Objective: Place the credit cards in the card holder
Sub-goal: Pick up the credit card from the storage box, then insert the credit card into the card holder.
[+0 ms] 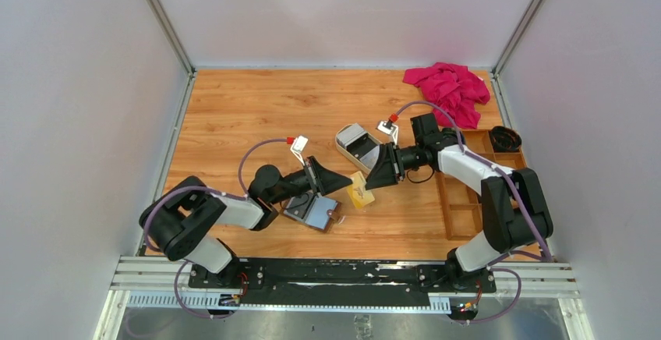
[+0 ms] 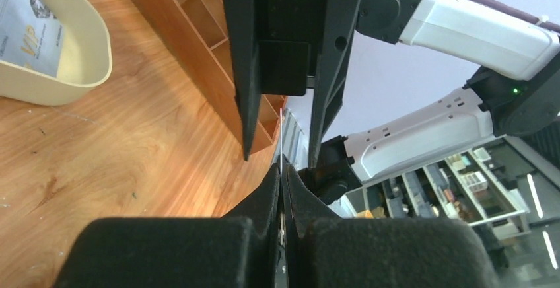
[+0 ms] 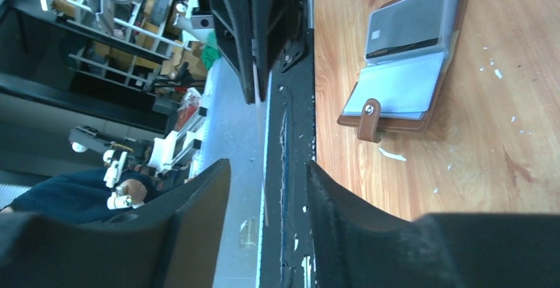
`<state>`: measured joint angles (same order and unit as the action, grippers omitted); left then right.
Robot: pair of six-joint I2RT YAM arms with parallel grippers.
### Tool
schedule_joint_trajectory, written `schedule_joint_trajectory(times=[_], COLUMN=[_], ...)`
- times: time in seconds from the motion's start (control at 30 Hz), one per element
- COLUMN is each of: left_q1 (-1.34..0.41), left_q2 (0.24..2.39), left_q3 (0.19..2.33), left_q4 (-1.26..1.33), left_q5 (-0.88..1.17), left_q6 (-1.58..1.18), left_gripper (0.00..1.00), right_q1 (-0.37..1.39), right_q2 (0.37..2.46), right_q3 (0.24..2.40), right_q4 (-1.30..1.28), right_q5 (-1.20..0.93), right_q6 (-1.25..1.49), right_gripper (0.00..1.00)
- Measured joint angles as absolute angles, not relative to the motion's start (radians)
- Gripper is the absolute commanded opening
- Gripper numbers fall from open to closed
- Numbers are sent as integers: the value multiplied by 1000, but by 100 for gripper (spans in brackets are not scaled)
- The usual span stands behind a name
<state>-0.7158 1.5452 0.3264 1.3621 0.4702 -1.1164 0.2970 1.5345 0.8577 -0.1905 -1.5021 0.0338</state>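
Item one: I log the wooden table [image 1: 234, 114], with the compartment box [image 1: 468, 200] along its right side and the cream tray [image 1: 345, 139] mid-board. Item two: the card holder [image 1: 310, 210] lies open and flat under my left arm. Item three: one credit card [image 2: 281, 139], edge-on, is pinched tight in the left gripper [image 2: 281, 177], and the right gripper [image 3: 267, 169] has its jaws parted either side of the card.

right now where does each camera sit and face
top external: above and behind the robot, facing down on the table; left arm and right arm show.
left wrist: on the left arm, facing the open right gripper; the left gripper shows, pinching a card.
right wrist: on the right arm, facing the left gripper and the card holder; its own gripper shows.
shared: both wrist views see the card edge-on.
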Motion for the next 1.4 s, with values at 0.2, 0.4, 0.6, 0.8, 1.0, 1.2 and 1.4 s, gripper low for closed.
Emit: schedule_joint_trajectory(times=[0.2,0.4,0.6,0.8,1.0,1.2,1.4], left_q1=[-668,-601,-476,-409,-402,-402,-402], left_q2=[1322,1049,993,1019,1047,1047,1024], left_q3=[300,327,461,632,816,784,762], left_q4=[1136,753,505,183,-246,-392,-446], left_q5=[512,548,686,775,725,702,652], left_q6=[-996,-842,-805,-647,-320,-188,-136], left_gripper=[0,0,0,0,0,0,0], right_q1=[299,299,299,299,320,446,525], right_q2=[1458,1310,1270,1227,1229,1261,1348], right_q3=[909,942,897,823,808,821,926], right_q4=[-401,-575,-641,-694,-780,-889,-915], right_q5=[-1399,-1269,-1221,-1200,-1181,-1058,-964], right_q6=[-230,-521,-714,-903,-1166,-1480,-1626], right_gripper=[56,56,55,57,57,59,53])
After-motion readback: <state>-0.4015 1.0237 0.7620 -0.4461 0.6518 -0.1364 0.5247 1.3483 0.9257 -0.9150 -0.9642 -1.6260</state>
